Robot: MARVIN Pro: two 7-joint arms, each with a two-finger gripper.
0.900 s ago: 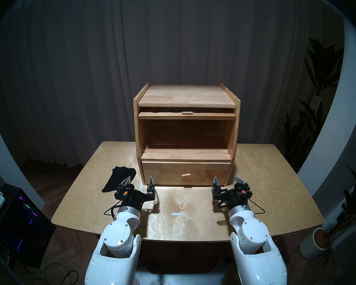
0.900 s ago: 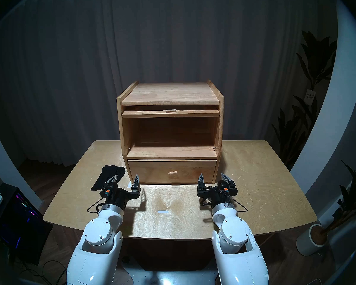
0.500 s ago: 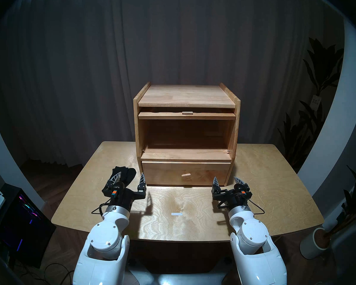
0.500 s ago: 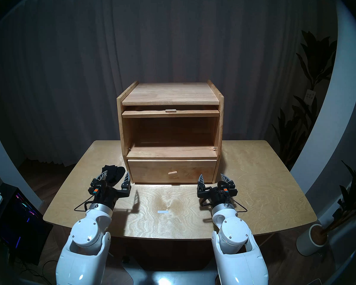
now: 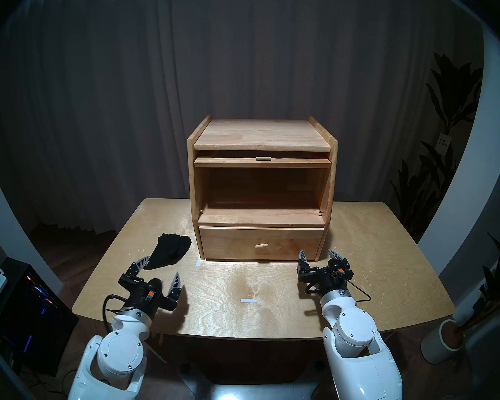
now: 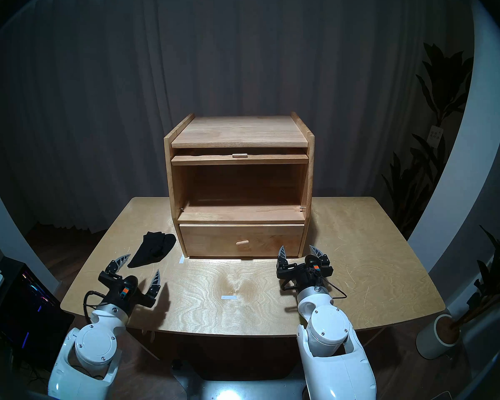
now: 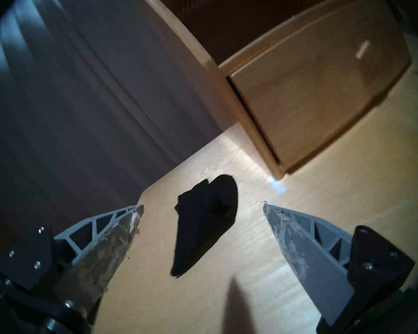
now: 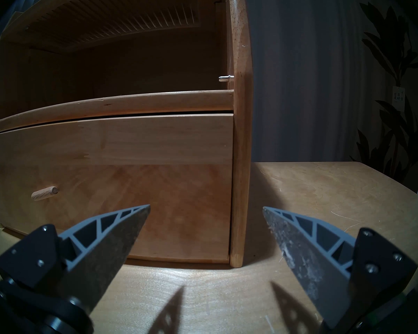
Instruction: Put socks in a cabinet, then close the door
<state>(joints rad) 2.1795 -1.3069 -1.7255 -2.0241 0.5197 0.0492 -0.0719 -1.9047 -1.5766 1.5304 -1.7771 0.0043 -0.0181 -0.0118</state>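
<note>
Lying diagonally, socks [image 5: 170,251] (toes cabinetward)

Paper tag [image 8: 398,96] on plant: characters 日日是好日; nothing else legible.

Dim room, overhead glare on the table [image 5: 272,286], left wrist view motion-blurred, fisheye rims dark.

Head pair looks down from above the bench [image 5: 358,246] near edge, facing the cabinet [image 5: 261,134] front, almost identical framing. Left wrist view rolled, aimed at cabinet's lower-left corner. Right wrist level, close on cabinet's lower-right corner. All share the drawer [image 8: 130,172] front.
</note>
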